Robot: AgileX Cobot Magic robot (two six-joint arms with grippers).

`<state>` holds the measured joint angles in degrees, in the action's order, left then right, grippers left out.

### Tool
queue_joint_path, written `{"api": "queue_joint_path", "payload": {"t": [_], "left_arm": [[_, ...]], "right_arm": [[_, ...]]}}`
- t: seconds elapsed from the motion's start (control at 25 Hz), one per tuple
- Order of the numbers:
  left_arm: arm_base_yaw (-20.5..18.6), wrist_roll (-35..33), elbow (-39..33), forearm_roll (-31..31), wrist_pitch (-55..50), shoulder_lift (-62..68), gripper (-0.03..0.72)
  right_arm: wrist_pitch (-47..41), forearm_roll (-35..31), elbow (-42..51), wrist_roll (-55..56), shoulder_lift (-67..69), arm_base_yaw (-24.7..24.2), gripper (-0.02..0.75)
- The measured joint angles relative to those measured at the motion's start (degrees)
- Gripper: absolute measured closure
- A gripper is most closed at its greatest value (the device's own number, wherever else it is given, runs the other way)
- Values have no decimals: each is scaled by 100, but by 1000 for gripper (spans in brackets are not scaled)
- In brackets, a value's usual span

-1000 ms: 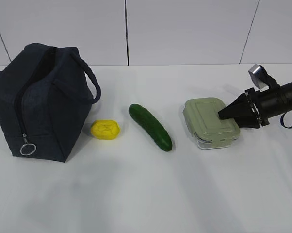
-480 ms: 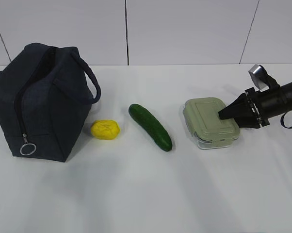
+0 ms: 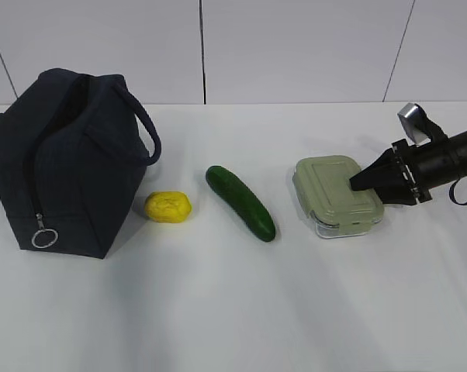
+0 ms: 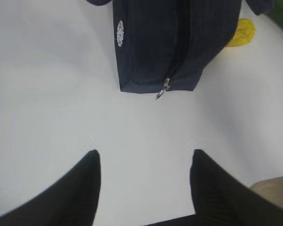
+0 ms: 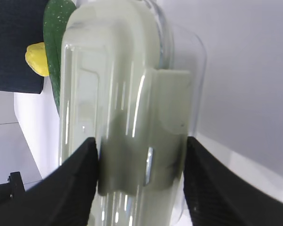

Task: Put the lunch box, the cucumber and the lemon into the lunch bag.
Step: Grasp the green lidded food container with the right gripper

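Observation:
The lunch box [image 3: 334, 194], clear with a sage-green lid, rests on the white table at the right. My right gripper [image 3: 359, 188] reaches in from the right. In the right wrist view its fingers [image 5: 78, 165] press both sides of the box's end clip [image 5: 141, 127], so the right gripper [image 5: 140, 141] is shut on it. The dark green cucumber [image 3: 241, 203] lies mid-table, the yellow lemon [image 3: 168, 207] to its left. The navy lunch bag [image 3: 70, 155] stands at the far left, its ring pull [image 3: 44, 237] low on the near end. My left gripper [image 4: 144, 153] is open and empty, short of the bag [image 4: 169, 42].
A white wall runs behind the table [image 3: 233, 310]. The left wrist view shows the bag's white logo [image 4: 121, 33], the zipper pull [image 4: 164, 89] and the lemon [image 4: 240, 33] beside the bag. The right wrist view shows the cucumber [image 5: 54, 56] and lemon [image 5: 36, 59] beyond the box.

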<state>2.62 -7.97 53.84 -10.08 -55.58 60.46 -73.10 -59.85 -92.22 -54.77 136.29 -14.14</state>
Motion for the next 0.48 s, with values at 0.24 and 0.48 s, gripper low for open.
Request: {"api": "queue_joint_path", "payload": {"t": [0.24,0.48], "left_arm": [[0,-522,1631,-427,-298,2474,228],[0,-612,3226,-414,-796,4009,226]], "right_arm": [[-9,23,0,19,-10,0,323],[-22,26,0,19,-10,0,323]]}}
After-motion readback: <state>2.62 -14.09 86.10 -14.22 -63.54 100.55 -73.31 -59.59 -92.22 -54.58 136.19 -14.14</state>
